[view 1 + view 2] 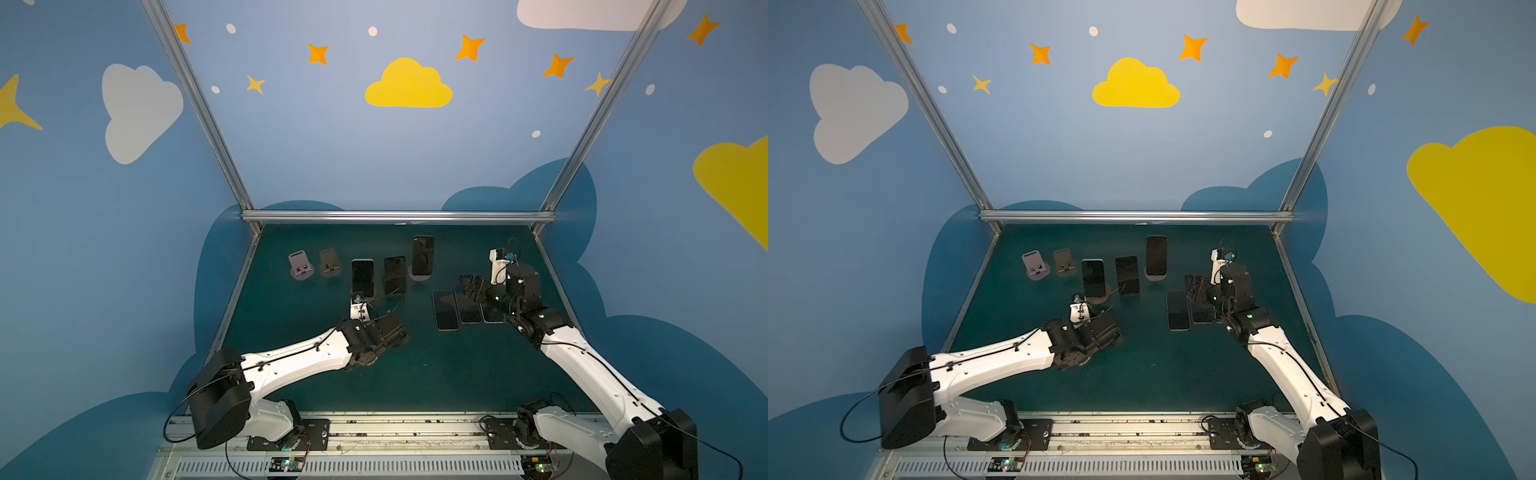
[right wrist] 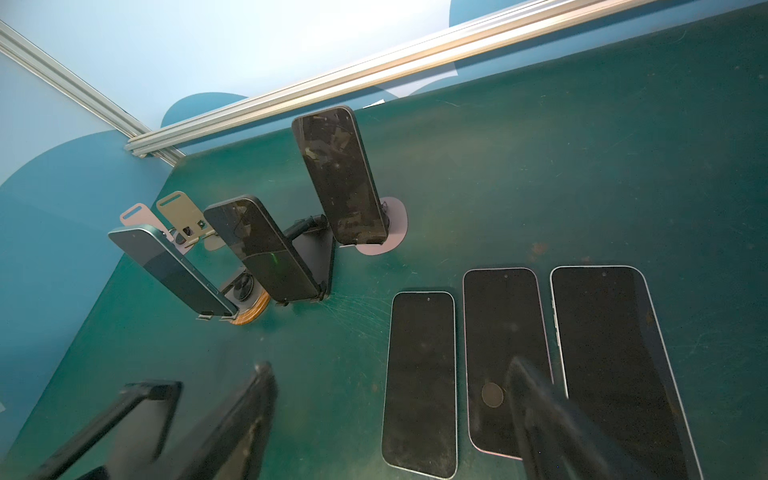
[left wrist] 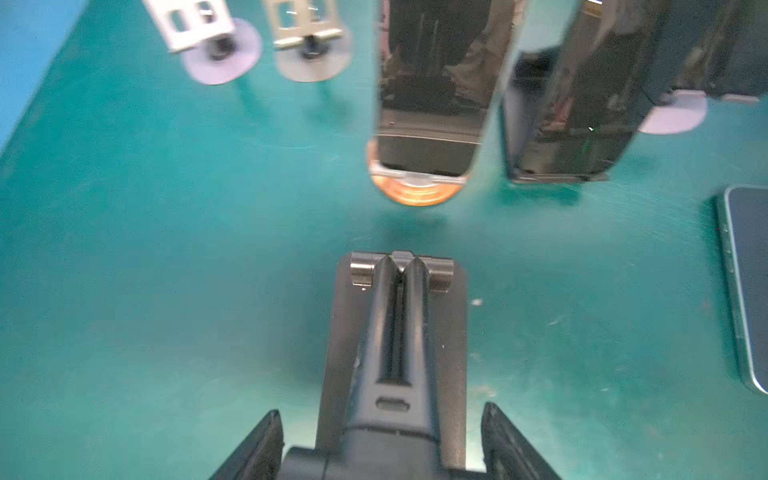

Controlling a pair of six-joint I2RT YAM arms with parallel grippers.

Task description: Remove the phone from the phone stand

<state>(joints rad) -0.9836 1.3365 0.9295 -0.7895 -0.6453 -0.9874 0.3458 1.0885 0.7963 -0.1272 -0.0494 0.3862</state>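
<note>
Three dark phones lean on stands in a row. One point(image 1: 362, 276) rests on a wood-based stand point(image 3: 411, 191), one point(image 1: 394, 274) on a black stand, one point(image 1: 423, 255) on a lilac-based stand point(image 2: 390, 232). In the left wrist view my left gripper point(image 3: 382, 409) is shut on a folded dark grey phone stand point(image 3: 395, 332) with no phone on it, just short of the wood-based stand. My right gripper point(image 1: 471, 286) hangs open over three phones lying flat point(image 2: 419, 382), with nothing between its fingers.
Two bare stands, pink point(image 1: 300, 266) and beige point(image 1: 329, 262), sit at the back left. The right arm partly covers the rightmost flat phone point(image 1: 492, 311). An aluminium rail point(image 1: 395, 216) and blue walls bound the green table point(image 1: 415, 374).
</note>
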